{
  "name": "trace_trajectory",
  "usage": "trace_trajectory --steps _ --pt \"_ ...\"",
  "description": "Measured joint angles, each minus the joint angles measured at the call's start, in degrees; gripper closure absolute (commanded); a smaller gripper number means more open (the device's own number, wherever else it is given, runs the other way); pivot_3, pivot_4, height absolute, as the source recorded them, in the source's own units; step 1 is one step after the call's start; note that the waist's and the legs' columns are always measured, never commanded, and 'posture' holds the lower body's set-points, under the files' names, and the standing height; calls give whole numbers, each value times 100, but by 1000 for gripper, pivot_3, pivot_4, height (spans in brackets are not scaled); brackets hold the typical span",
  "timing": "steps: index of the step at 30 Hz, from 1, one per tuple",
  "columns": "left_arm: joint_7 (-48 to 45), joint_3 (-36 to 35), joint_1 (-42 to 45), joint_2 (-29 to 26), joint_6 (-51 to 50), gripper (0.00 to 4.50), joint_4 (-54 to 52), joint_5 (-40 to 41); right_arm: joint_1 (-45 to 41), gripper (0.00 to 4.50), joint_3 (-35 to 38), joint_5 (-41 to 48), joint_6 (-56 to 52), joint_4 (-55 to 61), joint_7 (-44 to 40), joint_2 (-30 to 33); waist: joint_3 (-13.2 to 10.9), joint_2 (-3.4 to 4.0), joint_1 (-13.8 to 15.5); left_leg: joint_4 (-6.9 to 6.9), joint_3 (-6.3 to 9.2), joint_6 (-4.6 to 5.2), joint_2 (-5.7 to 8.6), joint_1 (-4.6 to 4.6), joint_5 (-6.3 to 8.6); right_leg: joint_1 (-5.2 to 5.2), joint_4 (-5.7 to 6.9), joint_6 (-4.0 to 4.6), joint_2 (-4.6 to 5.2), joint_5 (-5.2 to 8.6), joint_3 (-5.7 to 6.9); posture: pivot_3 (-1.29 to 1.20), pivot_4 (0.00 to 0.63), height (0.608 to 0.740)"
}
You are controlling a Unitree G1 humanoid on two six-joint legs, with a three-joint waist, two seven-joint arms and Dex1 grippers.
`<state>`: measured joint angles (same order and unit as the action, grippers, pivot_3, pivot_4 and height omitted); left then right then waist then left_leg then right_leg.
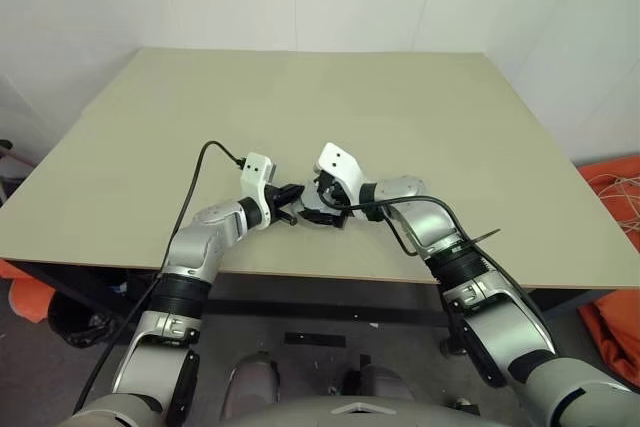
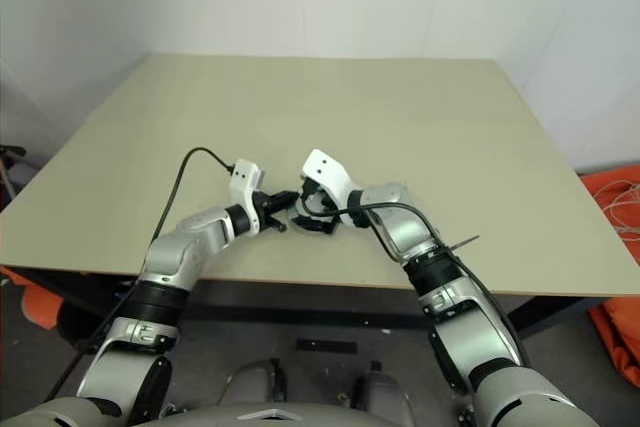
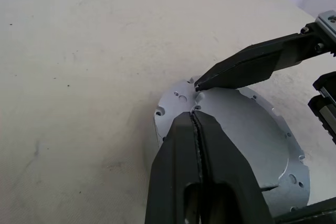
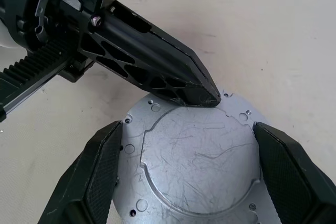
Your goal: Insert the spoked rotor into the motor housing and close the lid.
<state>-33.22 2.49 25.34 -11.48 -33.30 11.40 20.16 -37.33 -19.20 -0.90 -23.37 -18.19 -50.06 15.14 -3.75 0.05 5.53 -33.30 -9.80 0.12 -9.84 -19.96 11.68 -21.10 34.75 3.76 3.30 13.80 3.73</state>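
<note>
We count 1 table (image 1: pixel 420 147), 2 grippers and 1 silver disc, and we place everything from that disc, the lid (image 4: pixel 199 166).

To the left of the lid comes the left gripper (image 3: pixel 195 113), its 2 black fingers pressed flat together with nothing between them; in the left wrist view their joined tip sits on or just over the lid's near edge, and we cannot tell which. In the right wrist view that same closed tip lies at the lid's far rim, touching it or just above it.

The lid itself lies flat on the table, near the front edge, between the 2 arms. Its top is a scratched, raised plate with a notched outline, ringed by a flange with small holes. Whatever sits under it is covered: we see no copper windings and no spoked wheel, so we cannot say what the lid holds beneath it. Its lower part is cut off in both wrist views.

To the right, the right gripper (image 4: pixel 198 174) stands spread wide, 1 finger (image 4: pixel 97 182) beside each flank of the lid, very close to the rim; we cannot make out whether they touch it. From the head views the lid is mostly hidden behind both grippers (image 1: pixel 318 209).
</note>
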Motion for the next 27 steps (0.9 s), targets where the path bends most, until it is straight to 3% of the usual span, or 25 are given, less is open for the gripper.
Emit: trace_trajectory --steps 15,21,27 --pt "1 -10 -19 26 -34 4500 -35 -3 102 19 638 473 -778 742 423 36 0 0 7 2 0 -2 2 -2 -2 -2 -1 -1 1 0 0 0 0 740" --pt "-7 -7 -26 38 -44 4500 -45 -2 278 19 1045 1031 -1933 1682 421 442 0 0 29 3 1 -13 3 0 -8 2 -3 -3 1 1 0 0 0 740" --pt "-10 -11 -32 28 -46 4500 -43 -4 280 19 1580 1273 -3470 1869 815 946 0 2 31 8 1 -26 3 7 -16 4 -2 -3 0 2 0 0 0 740"
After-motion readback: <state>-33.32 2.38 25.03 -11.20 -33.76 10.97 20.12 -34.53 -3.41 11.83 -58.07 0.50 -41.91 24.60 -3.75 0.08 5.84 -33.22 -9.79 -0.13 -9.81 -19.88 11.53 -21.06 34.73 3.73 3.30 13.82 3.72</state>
